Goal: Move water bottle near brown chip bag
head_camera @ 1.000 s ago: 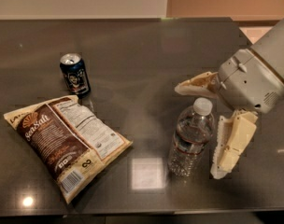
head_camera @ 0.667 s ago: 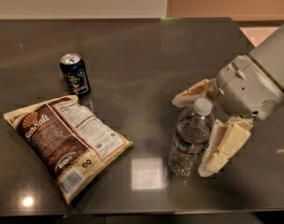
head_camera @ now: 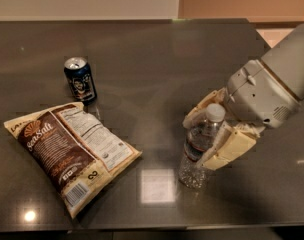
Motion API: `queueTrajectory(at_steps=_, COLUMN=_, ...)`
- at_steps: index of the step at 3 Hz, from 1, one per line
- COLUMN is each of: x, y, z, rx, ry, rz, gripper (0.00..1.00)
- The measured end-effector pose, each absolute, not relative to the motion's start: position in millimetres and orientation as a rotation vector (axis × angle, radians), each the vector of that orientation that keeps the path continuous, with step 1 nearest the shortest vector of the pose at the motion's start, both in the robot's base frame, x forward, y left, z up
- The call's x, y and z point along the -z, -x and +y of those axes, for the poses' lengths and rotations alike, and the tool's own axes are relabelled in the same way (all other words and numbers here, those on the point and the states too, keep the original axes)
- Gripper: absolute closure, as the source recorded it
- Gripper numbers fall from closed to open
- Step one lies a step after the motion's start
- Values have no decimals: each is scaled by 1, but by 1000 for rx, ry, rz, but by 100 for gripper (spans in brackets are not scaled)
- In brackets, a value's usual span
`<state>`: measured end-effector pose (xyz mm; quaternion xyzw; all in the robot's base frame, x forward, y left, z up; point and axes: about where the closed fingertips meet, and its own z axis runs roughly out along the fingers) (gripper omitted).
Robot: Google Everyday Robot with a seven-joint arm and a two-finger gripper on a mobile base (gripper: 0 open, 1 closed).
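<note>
Your hand (head_camera: 197, 143) sits low over the right part of the worktop (head_camera: 152, 49), its two pale fingers (head_camera: 231, 148) closed narrow around the water bottle (head_camera: 193, 165). One finger lies behind the bottle's shoulder and the other is pressed along its near side. The bottle leans a little, its base on the worktop and its white cap just beside your wrist. The brown chip bag (head_camera: 72, 154) lies flat well off to the hand's left, with a dark blue can (head_camera: 80, 80) standing beyond it.

We see the gripper (head_camera: 198, 143) clasping the water bottle (head_camera: 192, 165) right of centre — the brown chip bag (head_camera: 72, 156) lies flat, well apart
</note>
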<state>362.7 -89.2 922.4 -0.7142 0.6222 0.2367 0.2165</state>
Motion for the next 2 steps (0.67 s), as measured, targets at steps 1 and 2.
queueTrajectory(at_steps=1, x=-926, y=-375, z=-88, rx=-627, ry=1976, rz=1750, gripper=88)
queueTrajectory(at_steps=2, x=-930, y=-391, z=-84, rx=-609, ry=1964, rz=1771, gripper=100)
